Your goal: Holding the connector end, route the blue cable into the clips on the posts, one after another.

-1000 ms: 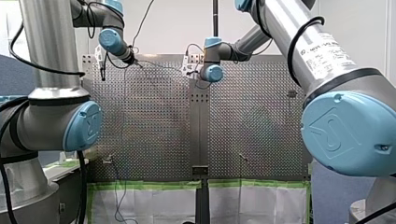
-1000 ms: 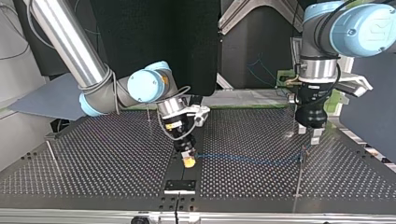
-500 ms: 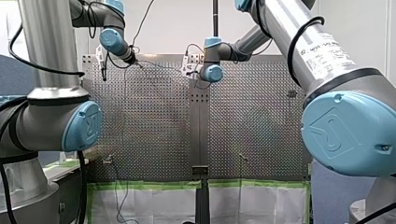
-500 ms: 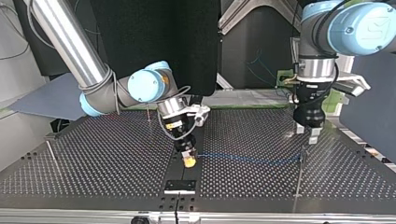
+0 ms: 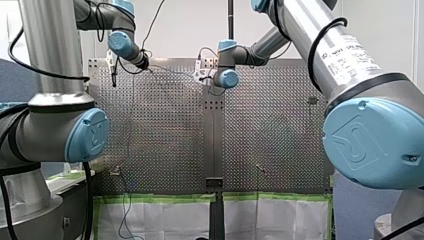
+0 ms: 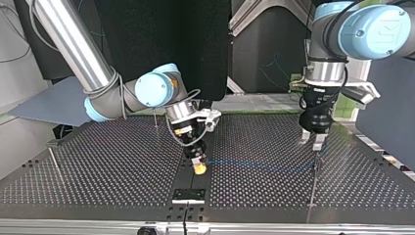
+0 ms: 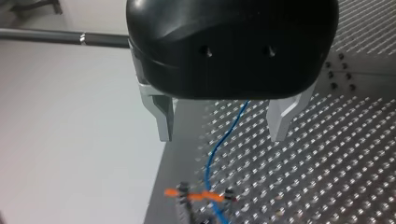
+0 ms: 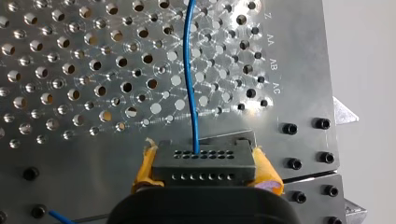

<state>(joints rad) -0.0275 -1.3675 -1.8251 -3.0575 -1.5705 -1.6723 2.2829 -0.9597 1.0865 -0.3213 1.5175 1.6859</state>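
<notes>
Right end effector (image 8: 205, 165): yellow pads (image 8: 265, 171) clamped on the connector (image 8: 205, 158), mid-counter (image 6: 98, 161).
Blue cable (image 8: 189, 70): runs from the connector across the counter to a post (image 6: 315, 169) bearing an orange clip (image 7: 205, 196).
Left end effector (image 7: 222, 133): fingers (image 7: 161, 116) apart, above the cable near that post.

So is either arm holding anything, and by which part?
My right gripper clamps the connector by its sides; my left gripper is open, holding nothing.

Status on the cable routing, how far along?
Done: right gripper is shut on the black connector, blue cable leaving it. In hand: the cable reaches the orange clip, seating unclear; left gripper open above it. Left: the post at the top view's far left looks bare.
</notes>
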